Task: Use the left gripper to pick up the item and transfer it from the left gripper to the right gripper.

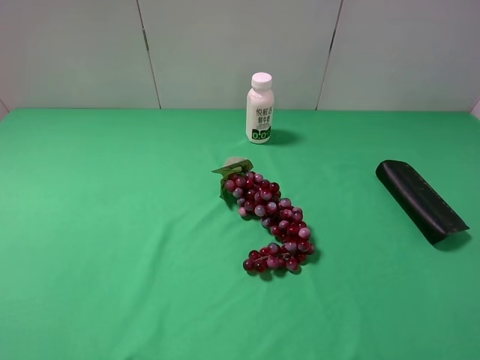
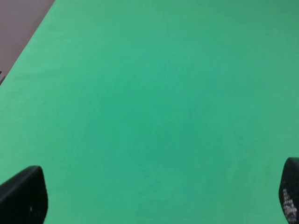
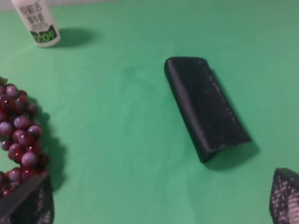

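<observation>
While both hands stood wide and empty, the left hand faced only bare green tabletop. The right hand hung near the black case, which lay flat at the tabletop's right side, well apart from the grapes and white bottle.

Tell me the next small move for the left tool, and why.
Probably swing the left tool across toward the black case. It is open with only bare green cloth under it, while the case lies untouched on the far right of the table, past the grapes, so it needs to pass them without clipping them.
</observation>
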`<act>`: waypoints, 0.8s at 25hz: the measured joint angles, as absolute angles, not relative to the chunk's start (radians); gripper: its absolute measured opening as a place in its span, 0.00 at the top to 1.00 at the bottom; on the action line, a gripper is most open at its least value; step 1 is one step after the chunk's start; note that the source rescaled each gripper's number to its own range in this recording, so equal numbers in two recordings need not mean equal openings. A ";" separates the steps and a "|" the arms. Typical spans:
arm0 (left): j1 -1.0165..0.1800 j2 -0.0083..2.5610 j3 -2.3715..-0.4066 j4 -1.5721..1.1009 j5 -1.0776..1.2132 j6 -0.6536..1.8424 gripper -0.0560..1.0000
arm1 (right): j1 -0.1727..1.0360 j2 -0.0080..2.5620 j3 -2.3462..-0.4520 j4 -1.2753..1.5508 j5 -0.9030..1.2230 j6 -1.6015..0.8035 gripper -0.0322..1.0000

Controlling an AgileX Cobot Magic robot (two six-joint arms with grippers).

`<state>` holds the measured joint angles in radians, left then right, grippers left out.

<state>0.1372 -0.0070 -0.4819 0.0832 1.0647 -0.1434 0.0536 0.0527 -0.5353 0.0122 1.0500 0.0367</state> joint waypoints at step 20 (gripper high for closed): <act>0.137 -0.007 -0.482 0.083 1.065 -0.143 0.00 | -0.025 -0.004 -0.500 -0.016 1.017 0.055 0.00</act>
<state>0.1372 -0.0070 -0.4819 0.0832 1.0647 -0.1434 -0.0249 -0.0042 -0.4997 -0.0165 1.0173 0.0550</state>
